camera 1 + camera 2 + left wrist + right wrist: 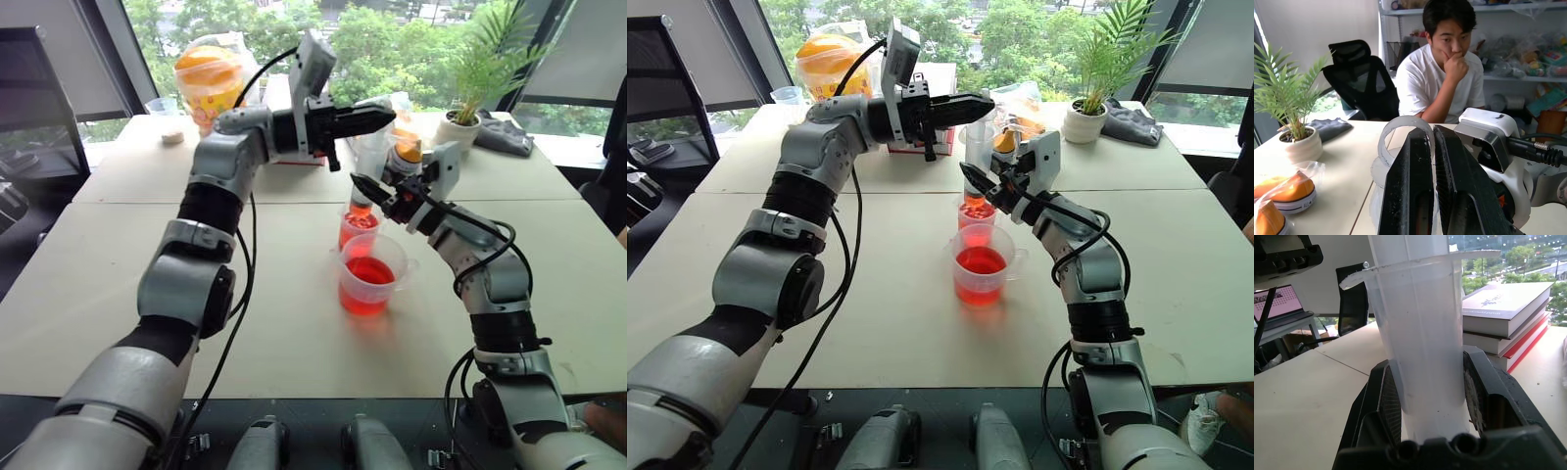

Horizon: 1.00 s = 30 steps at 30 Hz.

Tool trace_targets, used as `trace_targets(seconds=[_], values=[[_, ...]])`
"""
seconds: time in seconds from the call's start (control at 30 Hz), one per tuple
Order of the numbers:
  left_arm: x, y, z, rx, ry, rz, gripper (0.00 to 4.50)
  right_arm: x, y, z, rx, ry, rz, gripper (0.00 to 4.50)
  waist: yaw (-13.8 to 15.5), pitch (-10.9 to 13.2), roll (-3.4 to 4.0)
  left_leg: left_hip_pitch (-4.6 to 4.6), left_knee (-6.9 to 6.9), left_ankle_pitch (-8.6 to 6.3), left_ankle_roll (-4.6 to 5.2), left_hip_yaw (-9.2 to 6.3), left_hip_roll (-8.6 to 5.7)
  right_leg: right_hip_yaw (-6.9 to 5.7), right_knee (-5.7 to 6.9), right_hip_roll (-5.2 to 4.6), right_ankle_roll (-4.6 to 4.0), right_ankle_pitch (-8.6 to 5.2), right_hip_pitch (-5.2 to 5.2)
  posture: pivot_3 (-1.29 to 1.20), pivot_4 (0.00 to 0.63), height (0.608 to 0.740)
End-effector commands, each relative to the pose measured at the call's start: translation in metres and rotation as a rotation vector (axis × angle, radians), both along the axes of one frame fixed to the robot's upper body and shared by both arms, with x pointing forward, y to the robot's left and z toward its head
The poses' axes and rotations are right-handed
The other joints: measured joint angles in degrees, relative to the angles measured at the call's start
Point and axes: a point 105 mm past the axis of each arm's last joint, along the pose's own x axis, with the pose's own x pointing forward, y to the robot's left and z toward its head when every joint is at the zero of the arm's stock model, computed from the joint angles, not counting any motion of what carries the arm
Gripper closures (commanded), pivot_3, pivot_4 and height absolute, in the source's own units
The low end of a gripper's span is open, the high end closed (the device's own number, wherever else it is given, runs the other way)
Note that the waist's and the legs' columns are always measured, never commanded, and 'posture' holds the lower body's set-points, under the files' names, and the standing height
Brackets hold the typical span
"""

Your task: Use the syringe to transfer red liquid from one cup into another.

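The syringe [977,152] stands upright with its tip down in the smaller clear cup [359,227], which holds some red liquid [359,221]. My right gripper [976,179] is shut on the syringe's clear barrel [1420,333]. My left gripper [982,101] reaches in from the left at the syringe's top and is shut; the plunger's round end [1400,128] sits right at its fingertips, and whether it is pinched I cannot tell. The wider beaker [370,274] with a handle stands just in front of the small cup and holds more red liquid.
A potted plant [470,117], a grey cloth [505,132], a bag of orange things [208,78] and stacked books [1503,308] stand along the table's far side. A person [1444,73] sits beyond the table beside a black chair.
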Motion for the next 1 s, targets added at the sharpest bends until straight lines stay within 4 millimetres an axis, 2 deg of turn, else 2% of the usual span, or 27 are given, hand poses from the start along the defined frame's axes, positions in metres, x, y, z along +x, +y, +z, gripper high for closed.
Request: trace_targets(seconds=[0.03, 0.23, 0.43, 0.8, 1.0], values=[[-0.003, -0.006, 0.002, 0.03, -0.036, -0.011, 4.46, -0.015, 0.007, 0.032, 0.005, -0.12, 0.035, 3.08, 0.02, 0.0, 0.0, 0.0, 0.0, 0.0, 0.0, 0.0, 0.0, 0.0, 0.0, 0.0, 0.0, 0.0, 0.0, 0.0, 0.15, 0.74], [0.002, -0.003, -0.013, 0.056, -0.013, 0.008, 4.46, -0.021, 0.003, 0.052, 0.011, -0.161, 0.031, 3.08, 0.03, 0.0, 0.0, 0.0, 0.0, 0.0, 0.0, 0.0, 0.0, 0.0, 0.0, 0.0, 0.0, 0.0, -0.01, 0.0, 0.15, 0.74], [0.002, -0.002, -0.018, 0.061, -0.006, 0.01, 4.46, -0.027, 0.0, 0.073, 0.017, -0.201, 0.031, 3.08, -0.03, 0.0, 0.0, 0.0, 0.0, 0.0, 0.0, -0.01, 0.0, 0.01, 0.01, 0.0, 0.0, 0.0, -0.01, 0.0, 0.15, 0.74], [-0.001, 0.0, -0.028, 0.086, 0.002, 0.002, 4.46, -0.029, 0.0, 0.087, 0.019, -0.228, 0.033, 3.08, 0.03, 0.0, 0.0, 0.0, 0.0, 0.0, 0.0, 0.0, 0.0, 0.02, 0.0, -0.01, 0.0, 0.0, -0.01, 0.0, 0.15, 0.74], [-0.001, 0.001, -0.03, 0.088, 0.006, 0.008, 4.46, -0.029, -0.001, 0.088, 0.02, -0.226, 0.033, 3.08, 0.05, 0.0, 0.0, 0.0, 0.0, 0.0, 0.0, -0.01, 0.0, 0.03, 0.0, -0.01, 0.0, 0.0, 0.0, 0.0, 0.15, 0.74]])
